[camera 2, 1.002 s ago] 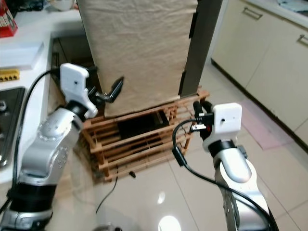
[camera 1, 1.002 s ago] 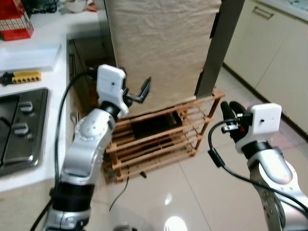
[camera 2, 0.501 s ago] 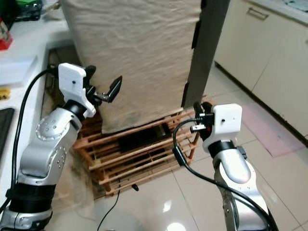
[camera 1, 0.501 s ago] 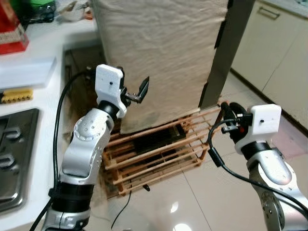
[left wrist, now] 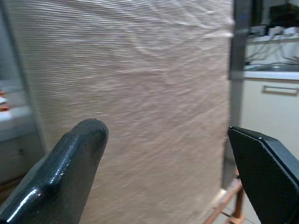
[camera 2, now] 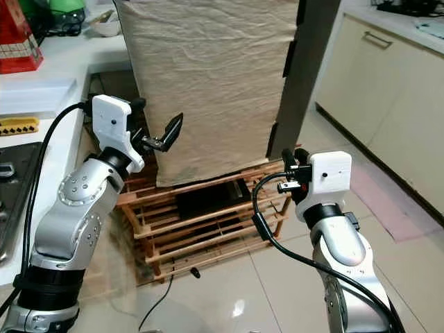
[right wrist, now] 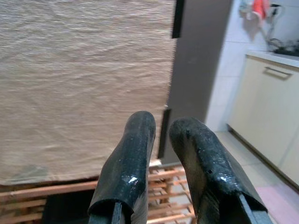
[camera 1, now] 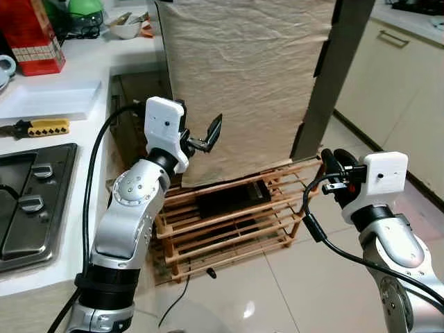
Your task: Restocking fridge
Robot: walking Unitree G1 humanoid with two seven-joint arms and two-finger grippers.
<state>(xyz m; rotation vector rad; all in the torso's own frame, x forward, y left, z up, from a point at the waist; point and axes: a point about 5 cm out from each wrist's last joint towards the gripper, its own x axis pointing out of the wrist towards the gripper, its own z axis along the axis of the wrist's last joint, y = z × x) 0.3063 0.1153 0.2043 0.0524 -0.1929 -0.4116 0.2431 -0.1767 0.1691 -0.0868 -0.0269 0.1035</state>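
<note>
The fridge stands straight ahead of the robot, behind a slatted wooden rack and draped down its front and side with a wrinkled beige cloth, so no handle can be made out; only a dark vertical edge runs bare down the right of the cloth. The left gripper is lifted close to the cloth with its fingers spread wide and nothing between them, while the right gripper hangs lower, near the rack's right corner, its fingers drawn nearly together around nothing. The cloth looks thin, limp and light, and it would likely bunch and slide under a pinch rather than pull the door, so it makes a poor hold in itself. The door beneath is probably stiff and heavy with a seal that resists at first (a guess from its size, since the cover hides it), and the better place to take hold seems to be the exposed dark edge or whatever lip lies just behind it. A firm hooking grip there should serve better than a fingertip pinch. To the left, the white worktop carries a red box and a white tray, and no goods for stocking are in either gripper.
</note>
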